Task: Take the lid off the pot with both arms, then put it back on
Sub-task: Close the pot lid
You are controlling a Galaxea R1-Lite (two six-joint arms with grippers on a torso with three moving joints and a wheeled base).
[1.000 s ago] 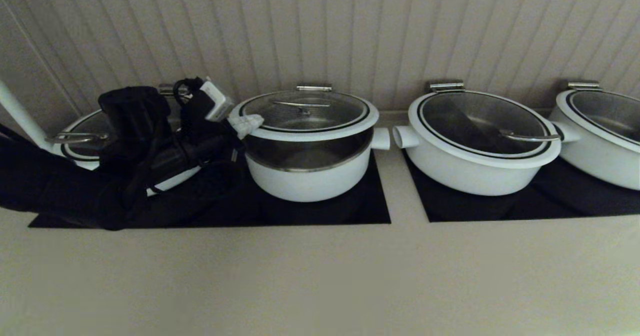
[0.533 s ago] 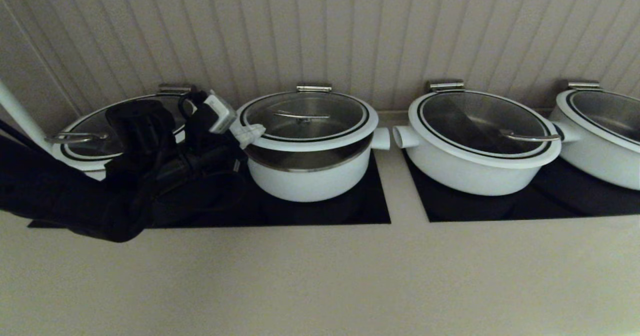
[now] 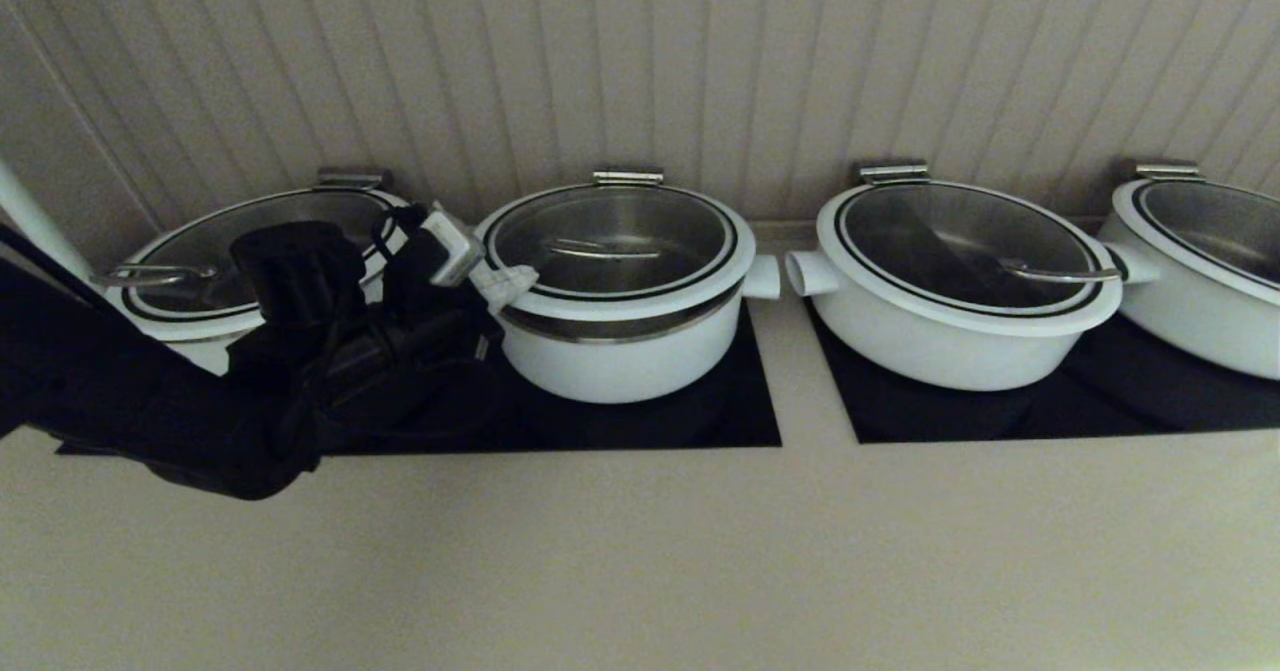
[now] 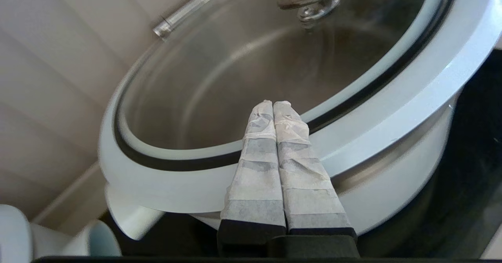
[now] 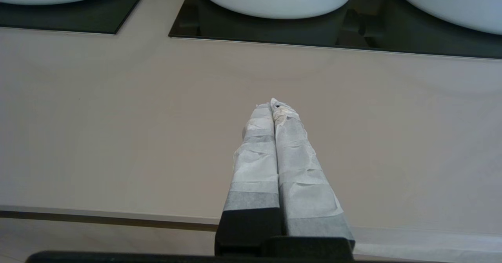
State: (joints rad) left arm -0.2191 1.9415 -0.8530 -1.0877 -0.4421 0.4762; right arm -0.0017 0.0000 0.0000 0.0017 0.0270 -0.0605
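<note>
The white pot [image 3: 620,366] stands on the left black panel, second from the left. Its glass lid [image 3: 612,241], with a white rim, black ring and steel hook handle [image 3: 600,249], sits slightly tilted, front edge raised, a thin steel band showing under it. My left gripper [image 3: 508,279] is shut, its taped fingers pressed together and lying across the lid's left rim. In the left wrist view the gripper [image 4: 273,103] reaches over the rim onto the glass of the lid [image 4: 219,86], above the pot [image 4: 392,192]. My right gripper [image 5: 273,102] is shut and empty over the beige counter [image 5: 117,118], out of the head view.
A wider lidded pot [image 3: 190,261] sits behind my left arm. Two more wide pots [image 3: 950,281] [image 3: 1200,251] stand to the right on a second black panel [image 3: 1000,416]. A panelled wall runs close behind. The pot's stub handle [image 3: 762,276] points at its neighbour.
The lid has come down from a steep tilt to nearly flat on the pot. My left arm and gripper have lowered with it, staying at its left rim.
</note>
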